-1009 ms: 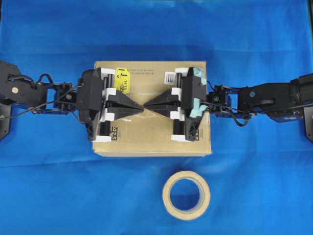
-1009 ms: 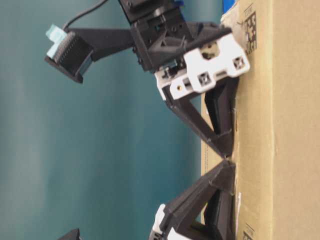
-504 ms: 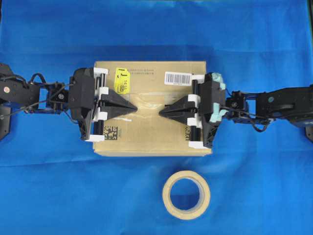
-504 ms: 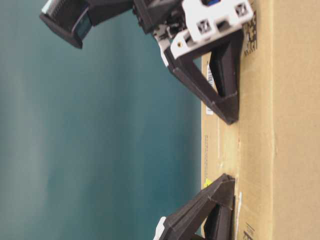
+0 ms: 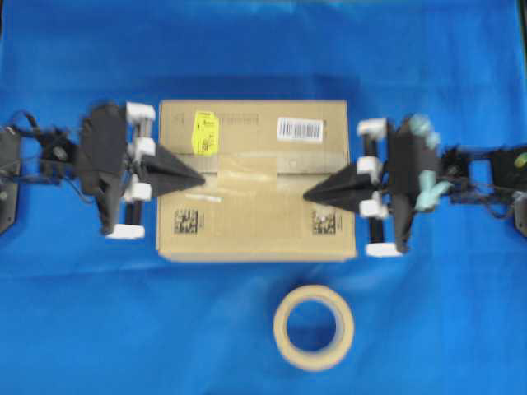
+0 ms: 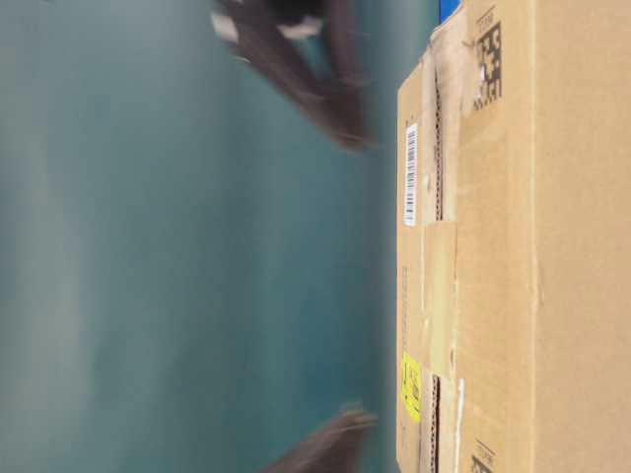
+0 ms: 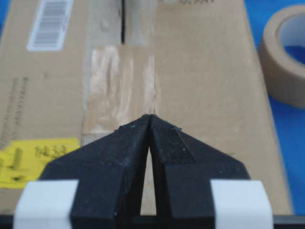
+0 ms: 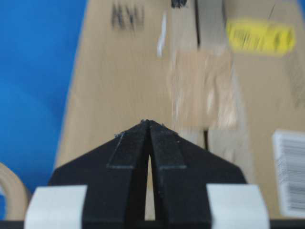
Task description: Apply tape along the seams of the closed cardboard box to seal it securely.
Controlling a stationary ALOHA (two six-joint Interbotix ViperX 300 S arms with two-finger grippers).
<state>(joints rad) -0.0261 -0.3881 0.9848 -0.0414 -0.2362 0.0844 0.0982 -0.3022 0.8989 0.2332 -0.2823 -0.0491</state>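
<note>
The brown cardboard box (image 5: 255,230) lies on the blue cloth, closed. A tan strip of tape (image 5: 247,171) lies flat across the middle of the seams (image 5: 311,169). From the left wrist, the tape (image 7: 119,88) shows glossy just beyond my left gripper (image 7: 150,116), and the dark seam line (image 7: 123,24) runs on past it. My left gripper (image 5: 202,175) is shut and empty, its tip over the box's left end. Also shut and empty, my right gripper (image 5: 306,196) points at the right end, with the tape (image 8: 202,90) ahead of it. Both show blurred at table level, off the box top.
A round beige tape roll (image 5: 314,327) lies on the cloth in front of the box. A yellow sticker (image 5: 204,133) and a white barcode label (image 5: 299,129) sit on the far half of the box top, with two black square codes on the near half.
Both shut grippers met tip to tip at the box's middle, then slid apart along the seam to its ends. They now stand off the top, and the tape strip lies uncovered.
</note>
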